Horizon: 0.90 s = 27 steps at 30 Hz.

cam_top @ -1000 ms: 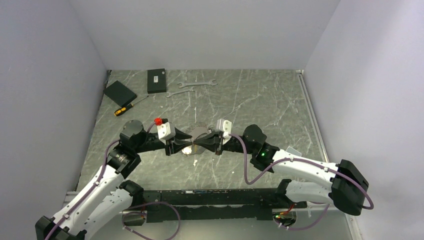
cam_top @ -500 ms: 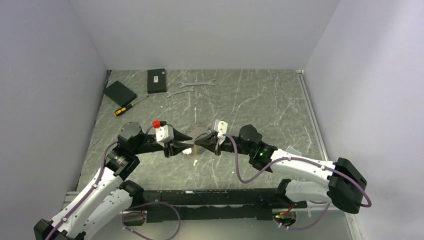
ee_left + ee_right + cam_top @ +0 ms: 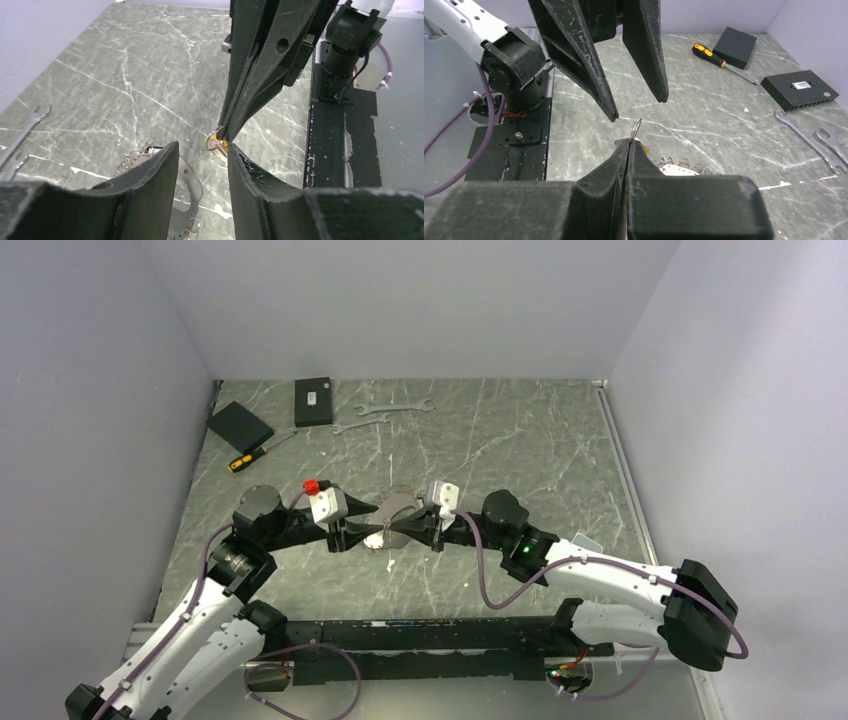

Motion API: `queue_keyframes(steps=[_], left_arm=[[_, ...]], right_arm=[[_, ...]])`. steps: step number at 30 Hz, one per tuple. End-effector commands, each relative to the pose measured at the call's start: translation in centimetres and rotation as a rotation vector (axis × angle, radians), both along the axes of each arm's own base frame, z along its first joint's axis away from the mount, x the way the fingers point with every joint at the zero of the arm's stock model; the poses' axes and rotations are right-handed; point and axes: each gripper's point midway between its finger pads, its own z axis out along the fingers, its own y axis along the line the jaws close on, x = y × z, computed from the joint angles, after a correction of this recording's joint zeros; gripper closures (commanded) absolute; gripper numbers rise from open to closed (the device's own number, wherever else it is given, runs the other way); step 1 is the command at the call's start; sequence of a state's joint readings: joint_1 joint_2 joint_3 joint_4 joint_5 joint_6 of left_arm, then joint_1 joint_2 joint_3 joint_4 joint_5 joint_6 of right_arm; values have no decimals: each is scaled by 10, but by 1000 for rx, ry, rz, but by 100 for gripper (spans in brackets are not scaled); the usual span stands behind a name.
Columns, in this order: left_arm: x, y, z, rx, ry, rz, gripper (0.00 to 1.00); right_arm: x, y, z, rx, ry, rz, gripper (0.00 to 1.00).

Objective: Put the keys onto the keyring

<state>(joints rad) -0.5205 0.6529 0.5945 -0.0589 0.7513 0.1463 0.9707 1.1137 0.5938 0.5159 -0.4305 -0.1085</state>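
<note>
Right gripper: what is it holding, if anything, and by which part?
A brass key, pinched by its small split ring between the right gripper's closed fingertips.

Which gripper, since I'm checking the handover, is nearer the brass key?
Right. The right gripper is shut on the brass key, pinching it at its very tip. The left gripper is open, facing it, tips just short of the key.

Wrenches point(image 3: 395, 407), screwdriver point(image 3: 255, 452); black box point(image 3: 313, 401), black pad point(image 3: 240, 424); marbled table point(image 3: 520, 440)
</note>
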Motion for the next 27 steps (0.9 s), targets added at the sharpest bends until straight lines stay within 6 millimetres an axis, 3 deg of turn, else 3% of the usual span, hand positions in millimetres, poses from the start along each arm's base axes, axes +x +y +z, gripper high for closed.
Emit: queue_keyframes(steps=[1,14,20,23,27], left_arm=[[7,4,19,-26,-72,52,55],[-2,-9,15,-30,-8,-55,64],[-6,-11,18,-41,-6,-84,80],[-8,-13,23,-56,-25,-102,98],[-8,-11,22,-53,-35,-97,100]], right_arm=[[-11,1,27,68,-37,48,100],[-14,4,36,93,-48,64,100],[-14,5,36,101,-49,69,100],[-15,7,35,101,-44,75,100],[-12,7,32,98,-34,59,100]])
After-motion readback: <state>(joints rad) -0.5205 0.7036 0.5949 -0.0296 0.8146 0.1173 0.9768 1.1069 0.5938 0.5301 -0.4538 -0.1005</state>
